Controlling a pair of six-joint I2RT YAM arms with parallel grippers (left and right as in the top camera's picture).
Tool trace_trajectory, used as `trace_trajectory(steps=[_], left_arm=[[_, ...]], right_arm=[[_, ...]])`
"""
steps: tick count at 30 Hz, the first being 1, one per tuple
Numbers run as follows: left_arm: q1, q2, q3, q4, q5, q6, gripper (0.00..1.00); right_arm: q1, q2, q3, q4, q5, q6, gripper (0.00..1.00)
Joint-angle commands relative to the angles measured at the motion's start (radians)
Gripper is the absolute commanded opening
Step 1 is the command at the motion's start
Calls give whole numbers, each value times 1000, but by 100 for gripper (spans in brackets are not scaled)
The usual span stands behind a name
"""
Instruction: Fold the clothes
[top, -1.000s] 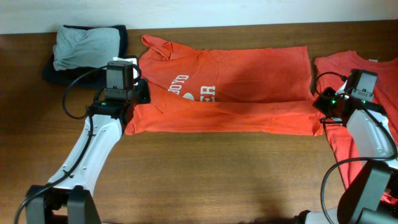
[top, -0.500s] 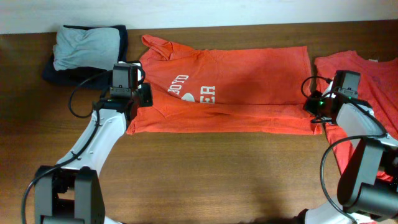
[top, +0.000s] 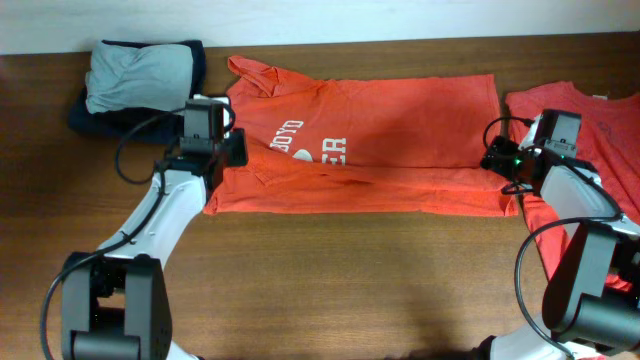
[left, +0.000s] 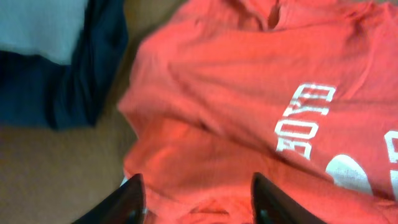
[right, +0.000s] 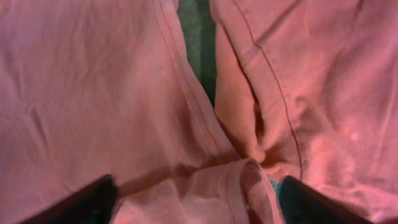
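overhead: orange-red t-shirt (top: 400, 120) with lengthwise fold

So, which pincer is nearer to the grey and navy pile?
Left. The left pincer is over the sleeve end of the orange shirt, beside the pile; the right pincer is at its opposite end, far away.

The left arm (top: 165, 215) stretches forward from the near left side, its wrist turned inward. The left gripper (left: 202, 205) is raised, its fingers (left: 127, 202) parted and pinching nothing. The right arm (top: 585, 205) reaches from the near right corner and bends inward. The right gripper (right: 199, 202) is spread wide, its fingers (right: 84, 199) far apart.
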Motion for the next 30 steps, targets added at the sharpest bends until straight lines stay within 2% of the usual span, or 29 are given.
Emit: trace_trajectory(steps=[1, 5, 7, 9, 11, 13, 14, 15, 16, 17, 20, 24, 30], left_arm=[[2, 3, 161, -35, -8, 34, 67], [2, 3, 357, -253, -7, 33, 68], [2, 3, 396, -337, -7, 21, 67], [2, 3, 409, -432, -7, -28, 39], [2, 13, 408, -562, -7, -131, 2], [2, 29, 404, -646, -7, -168, 1], [2, 50, 404, -712, -7, -169, 1], [2, 63, 404, -741, -7, -169, 1], [2, 83, 404, -773, -7, -169, 1], [2, 109, 404, -801, -7, -169, 1], [2, 174, 404, -838, 26, -169, 1], [2, 254, 404, -848, 114, -169, 1], [2, 328, 404, -853, 109, -169, 0]], right_arm=[[9, 5, 96, -57, 12, -73, 97], [18, 5, 290, -298, -20, -155, 100], [29, 5, 349, -378, -34, -159, 100], [54, 5, 420, -482, -56, -158, 99], [81, 5, 443, -551, -80, -158, 93], [109, 6, 440, -602, -95, -158, 82], [140, 6, 425, -621, -95, -159, 60], [148, 6, 421, -625, -95, -159, 49], [174, 6, 406, -625, -95, -159, 22], [195, 6, 395, -625, -98, -159, 6], [253, 6, 373, -632, -105, -161, 4], [343, 6, 341, -632, -105, -266, 4], [464, 6, 299, -565, -105, -364, 4]])
